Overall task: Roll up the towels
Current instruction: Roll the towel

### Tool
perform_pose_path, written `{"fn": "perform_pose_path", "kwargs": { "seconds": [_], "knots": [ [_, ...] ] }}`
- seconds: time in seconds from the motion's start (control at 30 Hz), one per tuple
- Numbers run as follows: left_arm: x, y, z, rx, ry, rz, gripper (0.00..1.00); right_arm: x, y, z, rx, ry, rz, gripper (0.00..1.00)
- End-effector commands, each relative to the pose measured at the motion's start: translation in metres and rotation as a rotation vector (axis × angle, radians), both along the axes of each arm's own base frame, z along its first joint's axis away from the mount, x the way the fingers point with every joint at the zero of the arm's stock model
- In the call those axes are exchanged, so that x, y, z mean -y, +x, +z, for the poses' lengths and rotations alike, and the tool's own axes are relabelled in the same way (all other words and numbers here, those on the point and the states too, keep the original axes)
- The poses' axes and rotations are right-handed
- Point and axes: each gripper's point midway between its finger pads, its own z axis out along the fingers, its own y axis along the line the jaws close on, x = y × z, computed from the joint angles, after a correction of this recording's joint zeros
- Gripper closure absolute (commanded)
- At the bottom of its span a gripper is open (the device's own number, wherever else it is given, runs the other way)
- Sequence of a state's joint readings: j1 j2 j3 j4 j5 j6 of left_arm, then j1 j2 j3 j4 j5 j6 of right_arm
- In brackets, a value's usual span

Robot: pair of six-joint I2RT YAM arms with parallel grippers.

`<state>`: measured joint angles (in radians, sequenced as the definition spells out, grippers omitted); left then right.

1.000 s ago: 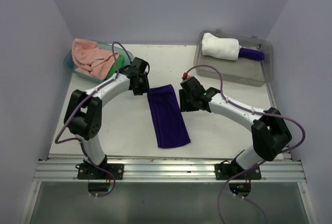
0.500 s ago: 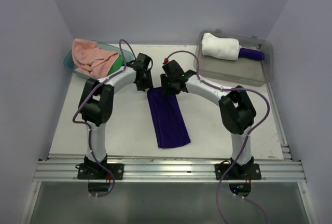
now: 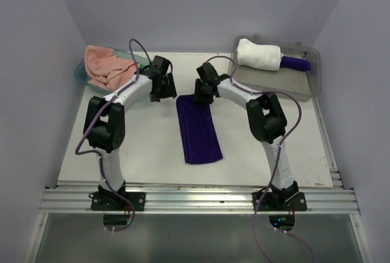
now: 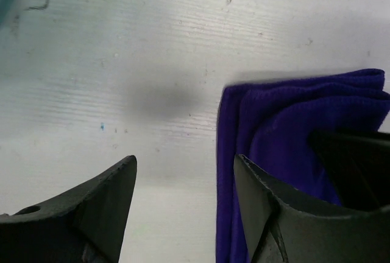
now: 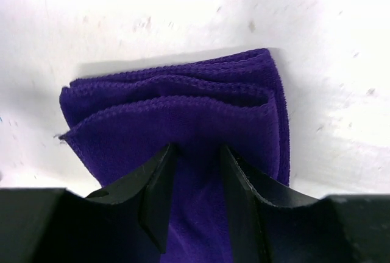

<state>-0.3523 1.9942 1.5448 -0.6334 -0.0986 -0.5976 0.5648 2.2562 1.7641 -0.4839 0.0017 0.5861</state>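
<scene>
- From above, I am working on a white table (image 3: 122, 147) closed in by pale lilac walls. The purple towel (image 3: 200, 132) is lying flat in the middle as a long folded strip, running from its far end back toward my bases.
- My left gripper (image 3: 163, 89) is hovering just beside the towel's far left corner, and my right gripper (image 3: 203, 95) is sitting on the towel's far end.
- Well off the towel's far left, a teal basket (image 3: 81, 74) is holding a crumpled pink towel (image 3: 106, 68). Well off its far right, a clear bin (image 3: 304, 86) is holding a white roll (image 3: 259, 55) and a purple roll (image 3: 295, 63).
- Through the left wrist camera, my left fingers (image 4: 91, 214) are standing wide apart and gripping nothing. Bare table is showing between them, and the towel's far left corner is lying just at the inner side of one finger. The dark bulk of the other arm is showing over the cloth further along that edge.
- Through the right wrist camera, my right fingers (image 5: 155, 190) are drawn close together, with the towel's layered far edge lying just beyond their tips. I am judging that as no real pinch on the cloth.
- As I read it, I am setting up the first turn of the roll at the towel's far end, and no turn is showing yet.
- The next move is asking my left jaws to slide across onto that corner and close. Then both hands can lift the edge level and tuck it over toward my bases.
</scene>
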Motion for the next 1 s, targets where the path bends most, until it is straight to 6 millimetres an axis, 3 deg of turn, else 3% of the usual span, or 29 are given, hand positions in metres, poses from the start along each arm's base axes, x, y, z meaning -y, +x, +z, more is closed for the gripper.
{"fn": "perform_pose_path", "kwargs": {
  "seconds": [0.0,0.07,0.1,0.17,0.2,0.27,0.33,0.37,0.4,0.47,0.5,0.53,0.6,0.63,0.7,0.73,0.77,0.83,0.87,0.93,0.97],
  "knots": [
    [-0.014,-0.001,0.059,0.117,0.002,0.042,0.31,0.028,0.016,-0.029,-0.047,-0.043,-0.125,0.59],
    [-0.016,-0.011,0.058,0.109,-0.01,0.054,0.3,0.03,0.022,-0.038,-0.06,-0.037,-0.136,0.58],
    [-0.012,-0.016,0.067,0.123,-0.043,0.044,0.3,0.028,0.028,-0.033,-0.048,-0.034,-0.135,0.58],
    [-0.013,-0.03,0.059,0.102,-0.048,0.046,0.3,0.024,0.033,-0.031,-0.045,-0.027,-0.121,0.58],
    [-0.013,-0.037,0.064,0.111,-0.048,0.043,0.3,0.02,0.036,-0.027,-0.043,-0.021,-0.113,0.58],
    [-0.018,-0.061,0.049,0.063,-0.004,0.041,0.3,0.018,0.039,-0.017,-0.021,-0.008,-0.103,0.58],
    [-0.021,-0.079,0.052,0.061,-0.01,0.037,0.3,0.015,0.04,0.0,0.004,0.019,-0.089,0.57],
    [-0.026,-0.095,0.038,0.025,-0.002,0.032,0.28,0.014,0.04,0.006,0.017,0.023,-0.08,0.56],
    [-0.022,-0.105,0.044,0.032,-0.039,0.011,0.22,0.012,0.039,0.025,0.039,0.051,-0.067,0.55],
    [-0.017,-0.125,0.034,0.008,-0.056,-0.021,0.2,0.008,0.038,0.044,0.073,0.084,-0.046,0.52],
    [-0.011,-0.131,0.038,0.02,-0.071,-0.033,0.2,0.008,0.037,0.058,0.092,0.097,-0.042,0.51],
    [0.004,-0.141,0.038,0.016,-0.086,-0.058,0.2,0.008,0.037,0.085,0.138,0.122,-0.037,0.5],
    [0.028,-0.155,0.037,0.002,-0.122,-0.1,0.21,0.013,0.032,0.103,0.169,0.134,-0.036,0.46],
    [0.047,-0.162,0.039,0.004,-0.147,-0.147,0.23,0.015,0.028,0.128,0.213,0.152,-0.035,0.46],
    [0.061,-0.166,0.042,0.012,-0.194,-0.155,0.3,0.023,0.016,0.125,0.211,0.138,-0.032,0.45],
    [0.069,-0.162,0.045,0.039,-0.217,-0.165,0.31,0.027,0.009,0.138,0.237,0.145,-0.024,0.45],
    [0.07,-0.163,0.042,0.038,-0.222,-0.167,0.33,0.034,-0.003,0.121,0.203,0.122,-0.019,0.47],
    [0.078,-0.162,0.039,0.028,-0.243,-0.188,0.34,0.04,-0.018,0.124,0.205,0.129,0.0,0.51],
    [0.081,-0.163,0.036,0.019,-0.25,-0.197,0.34,0.046,-0.034,0.104,0.165,0.11,0.009,0.56],
    [0.092,-0.166,0.029,0.006,-0.277,-0.215,0.38,0.048,-0.054,0.091,0.126,0.132,0.035,0.61],
    [0.097,-0.167,0.028,0.006,-0.289,-0.222,0.4,0.055,-0.073,0.071,0.076,0.126,0.041,0.66]
  ]
}}
